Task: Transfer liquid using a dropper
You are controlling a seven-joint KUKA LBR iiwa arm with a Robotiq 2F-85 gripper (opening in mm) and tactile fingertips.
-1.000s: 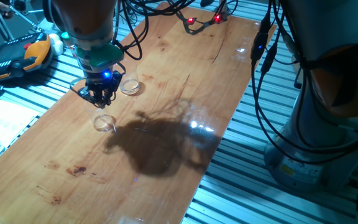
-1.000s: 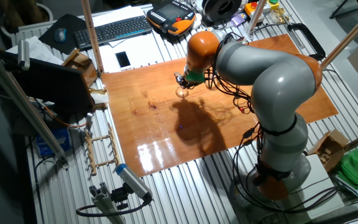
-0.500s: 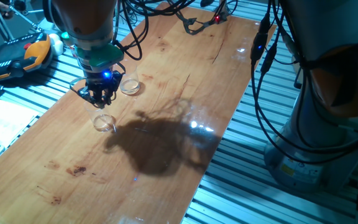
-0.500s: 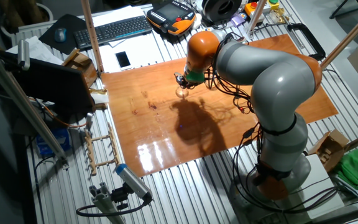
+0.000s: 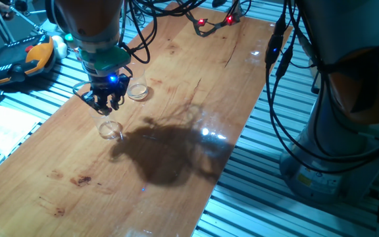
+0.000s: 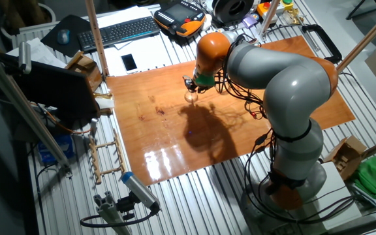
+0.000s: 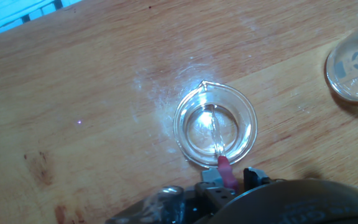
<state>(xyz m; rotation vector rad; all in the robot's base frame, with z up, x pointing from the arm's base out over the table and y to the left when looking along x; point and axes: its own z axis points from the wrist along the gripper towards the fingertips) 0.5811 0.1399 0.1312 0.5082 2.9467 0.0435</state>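
Note:
In the hand view a small clear cup (image 7: 215, 127) stands right below my gripper (image 7: 229, 186) on the wooden table (image 7: 73, 81). The dropper (image 7: 219, 149) is thin and clear with a magenta end. It stands loose between my open fingers, and its tip is inside this cup. Clear liquid (image 7: 201, 130) glints in the cup's bottom. A second clear cup (image 7: 353, 65) stands to the upper right. In one fixed view my gripper (image 5: 106, 103) hovers just above the near cup (image 5: 110, 129), with the second cup (image 5: 137, 90) behind it. The other fixed view shows the gripper (image 6: 191, 87) over the cup (image 6: 191, 97).
Cables with red lights (image 5: 206, 23) lie at the table's far end. An orange teach pendant (image 5: 25, 59) sits off the left edge. A keyboard (image 6: 119, 31) and a phone (image 6: 129, 62) lie beyond the table. The arm's base (image 6: 292, 176) stands at the table's side.

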